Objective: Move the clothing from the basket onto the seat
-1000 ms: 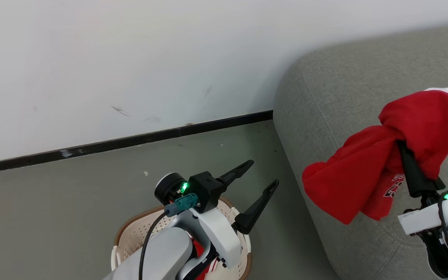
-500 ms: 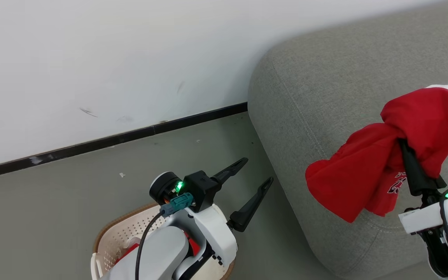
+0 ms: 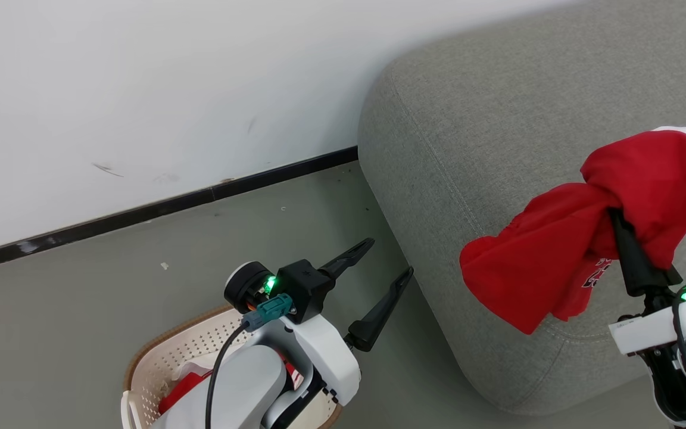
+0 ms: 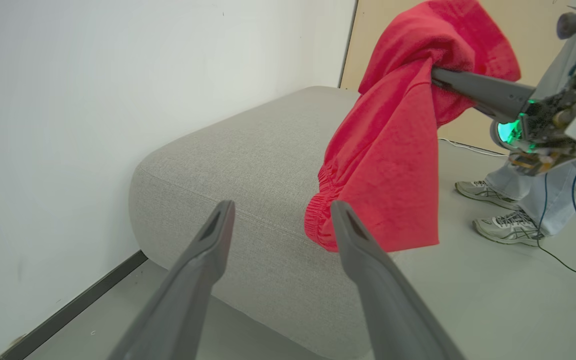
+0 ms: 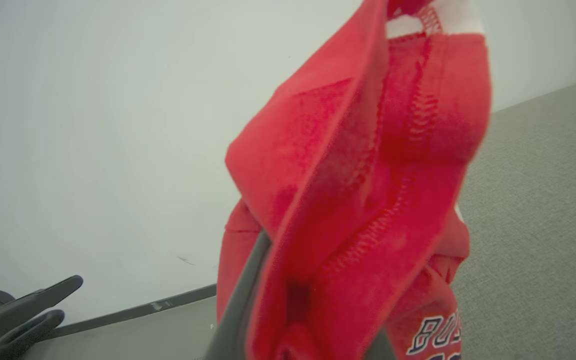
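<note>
A red garment of the clothing (image 3: pixel 581 238) hangs bunched over the grey seat (image 3: pixel 498 119), with my right gripper (image 3: pixel 614 217) shut on it and its tips buried in the cloth. In the right wrist view the clothing (image 5: pixel 368 175) drapes over one dark finger (image 5: pixel 240 300). My left gripper (image 3: pixel 389 258) stands open and empty above the floor, just past the basket (image 3: pixel 158 357). More red clothing (image 3: pixel 179 390) lies in the basket, partly hidden by my left arm. The left wrist view shows my left gripper (image 4: pixel 283 207) facing the seat (image 4: pixel 248 160) and the hanging clothing (image 4: pixel 388 165).
A white wall (image 3: pixel 140 89) with a black skirting strip (image 3: pixel 170 205) runs behind the basket and meets the seat's corner. A person's feet in pale trainers (image 4: pixel 505 230) stand on the floor beyond the seat, with cables (image 4: pixel 568 265) trailing nearby.
The head view has swung to the right, so wall, seat and basket sit further left in it. The right gripper still holds the garment; the left stays open.
</note>
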Controlling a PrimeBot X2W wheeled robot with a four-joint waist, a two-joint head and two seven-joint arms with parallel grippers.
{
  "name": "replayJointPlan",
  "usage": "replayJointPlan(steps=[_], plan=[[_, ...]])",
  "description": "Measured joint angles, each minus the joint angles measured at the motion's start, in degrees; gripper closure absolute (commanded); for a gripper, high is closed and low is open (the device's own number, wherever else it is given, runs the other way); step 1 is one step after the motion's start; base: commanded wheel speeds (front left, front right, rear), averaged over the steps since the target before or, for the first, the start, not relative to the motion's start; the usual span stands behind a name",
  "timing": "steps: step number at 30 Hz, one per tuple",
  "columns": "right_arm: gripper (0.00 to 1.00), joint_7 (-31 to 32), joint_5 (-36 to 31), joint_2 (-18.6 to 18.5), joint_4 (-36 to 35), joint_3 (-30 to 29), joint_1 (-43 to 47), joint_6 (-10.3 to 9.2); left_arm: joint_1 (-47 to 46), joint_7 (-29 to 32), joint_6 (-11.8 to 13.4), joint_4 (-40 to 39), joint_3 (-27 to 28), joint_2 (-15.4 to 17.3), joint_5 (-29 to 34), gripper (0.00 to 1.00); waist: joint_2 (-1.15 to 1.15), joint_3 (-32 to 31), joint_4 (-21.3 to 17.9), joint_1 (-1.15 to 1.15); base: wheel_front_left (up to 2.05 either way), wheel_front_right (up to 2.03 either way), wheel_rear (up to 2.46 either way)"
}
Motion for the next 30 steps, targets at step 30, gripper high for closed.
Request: replayJointPlan(steps=[30], plan=[[1.00, 0.00, 2.63, -5.90, 7.11, -2.03, -13.07, 0.00, -0.21, 1.37, 1.41, -1.49, -0.32, 0.20, 1.19, 0.00, 0.00, 4.78, 1.57, 0.00, 0.00, 0.00, 0.00]])
